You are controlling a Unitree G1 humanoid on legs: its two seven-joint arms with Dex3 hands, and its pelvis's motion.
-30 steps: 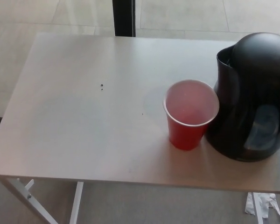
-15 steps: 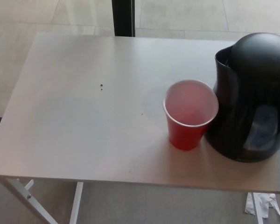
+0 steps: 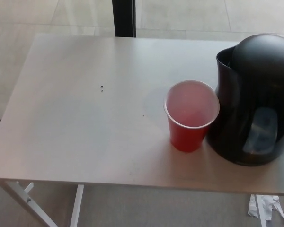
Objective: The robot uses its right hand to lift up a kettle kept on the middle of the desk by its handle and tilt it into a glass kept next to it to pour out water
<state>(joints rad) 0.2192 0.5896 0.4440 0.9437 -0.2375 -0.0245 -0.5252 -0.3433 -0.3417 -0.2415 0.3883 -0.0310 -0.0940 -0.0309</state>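
Head view: A black kettle [image 3: 254, 99] stood upright at the right side of a pale grey counter [image 3: 75, 127], its domed lid closed and its spout toward the left. A clear water window low on its body faced the camera. Its right side ran off the frame, so the handle could not be seen.

A red cup [image 3: 191, 115] with a white rim stood upright against the kettle's left side, seemingly touching it, nearer the counter's front edge than its back. Its pinkish inside looked dry, though a small amount of liquid could not be ruled out.

Neither robot hand appeared in the frame, so the state of the fingers could not be told, and no place could be given relative to them.

Two tiny dark specks [image 3: 102, 88] marked the counter well to the cup's left. A dark vertical post [image 3: 124, 18] rose beyond the far edge, against a tiled floor [image 3: 28, 14]. White counter legs [image 3: 76, 208] showed below the front edge at left, and crumpled white paper [image 3: 267, 207] lay on the floor at lower right.
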